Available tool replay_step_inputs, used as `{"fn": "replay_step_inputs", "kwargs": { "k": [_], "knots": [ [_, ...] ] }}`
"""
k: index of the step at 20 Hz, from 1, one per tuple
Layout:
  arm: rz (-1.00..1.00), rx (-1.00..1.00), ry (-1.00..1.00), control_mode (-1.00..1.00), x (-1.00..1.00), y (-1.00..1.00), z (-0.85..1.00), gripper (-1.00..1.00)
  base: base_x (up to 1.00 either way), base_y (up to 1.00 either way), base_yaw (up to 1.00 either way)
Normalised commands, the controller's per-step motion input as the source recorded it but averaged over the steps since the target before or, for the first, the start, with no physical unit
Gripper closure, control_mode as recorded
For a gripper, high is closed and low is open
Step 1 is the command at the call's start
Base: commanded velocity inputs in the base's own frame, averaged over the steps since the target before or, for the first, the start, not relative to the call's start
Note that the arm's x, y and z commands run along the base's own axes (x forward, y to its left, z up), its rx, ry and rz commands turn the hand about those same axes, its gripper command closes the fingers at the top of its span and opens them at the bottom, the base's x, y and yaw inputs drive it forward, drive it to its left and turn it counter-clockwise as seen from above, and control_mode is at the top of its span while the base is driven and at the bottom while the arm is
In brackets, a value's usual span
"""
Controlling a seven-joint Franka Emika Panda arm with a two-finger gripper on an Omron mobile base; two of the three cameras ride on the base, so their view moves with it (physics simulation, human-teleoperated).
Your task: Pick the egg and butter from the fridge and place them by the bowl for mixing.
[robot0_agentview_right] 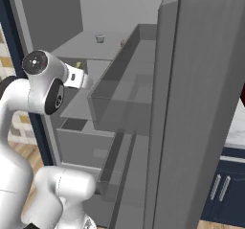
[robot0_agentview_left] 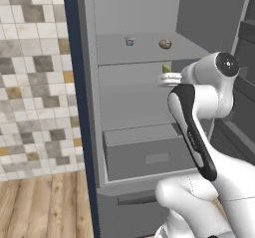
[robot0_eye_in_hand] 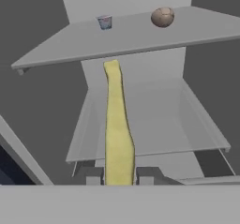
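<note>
In the hand view my gripper [robot0_eye_in_hand: 119,177] is shut on the butter [robot0_eye_in_hand: 117,124], a long yellow-green stick that points away from the hand toward the back of the fridge [robot0_agentview_left: 89,82]. The butter's tip [robot0_agentview_left: 166,68] shows just above my white hand in the left base view, just below the upper shelf. The egg [robot0_eye_in_hand: 162,17], a small brownish oval, rests on the upper shelf at the right [robot0_agentview_left: 165,44]. The bowl is out of view.
A small pale bluish cup [robot0_eye_in_hand: 104,22] stands on the upper shelf, left of the egg. Below the hand lie a grey middle shelf [robot0_eye_in_hand: 140,124] and a wide drawer [robot0_agentview_left: 149,157]. The shelved fridge door [robot0_agentview_right: 206,103] stands open close on the right. A tiled wall [robot0_agentview_left: 30,82] is at left.
</note>
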Motion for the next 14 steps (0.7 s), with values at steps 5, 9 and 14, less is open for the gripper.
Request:
{"fn": "replay_step_inputs", "kwargs": {
  "k": [5,9,14],
  "knots": [
    [0.00,0.00,0.00,1.00,0.00,0.00,0.00,1.00,-0.03,0.00,0.00],
    [0.00,0.00,0.00,1.00,0.00,0.00,0.00,1.00,-0.58,0.00,0.00],
    [0.00,0.00,0.00,1.00,0.00,0.00,0.00,1.00,-0.64,0.01,0.17]
  ]
}}
